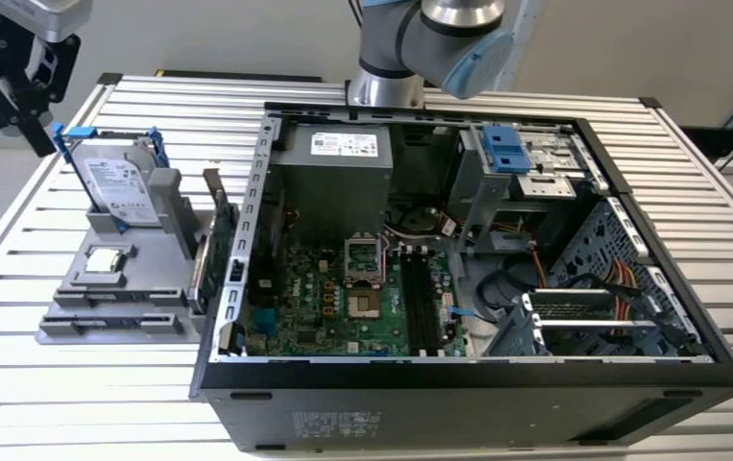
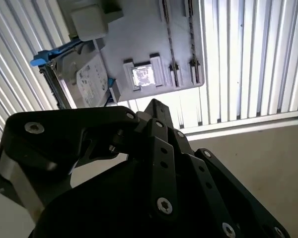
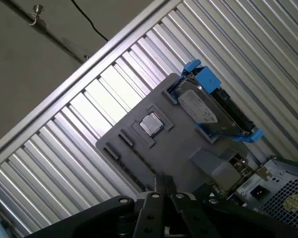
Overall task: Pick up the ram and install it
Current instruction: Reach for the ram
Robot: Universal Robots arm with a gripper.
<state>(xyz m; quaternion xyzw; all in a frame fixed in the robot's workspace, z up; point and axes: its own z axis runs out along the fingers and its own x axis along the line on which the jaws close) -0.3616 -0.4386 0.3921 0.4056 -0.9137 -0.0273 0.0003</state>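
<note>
The ram (image 1: 209,192) appears as a thin dark stick standing on edge in the grey holder (image 1: 109,288), at the end of the holder nearest the exterior camera. My gripper (image 1: 31,120) hangs above the table's far corner at the exterior view's left, up beyond the holder and apart from the ram. In the first wrist view the gripper (image 3: 164,181) has its two fingers meeting at a point with nothing between them. It is also seen in the second wrist view (image 2: 154,105). The motherboard's long black memory slots (image 1: 424,298) lie inside the open case.
A silver hard drive (image 1: 120,187) in a blue-trimmed frame stands at the holder's far end. A small square chip (image 1: 108,257) sits mid-holder, and a green expansion card (image 1: 228,274) stands beside the ram. The open computer case (image 1: 469,375) has raised walls, cables and a drive cage.
</note>
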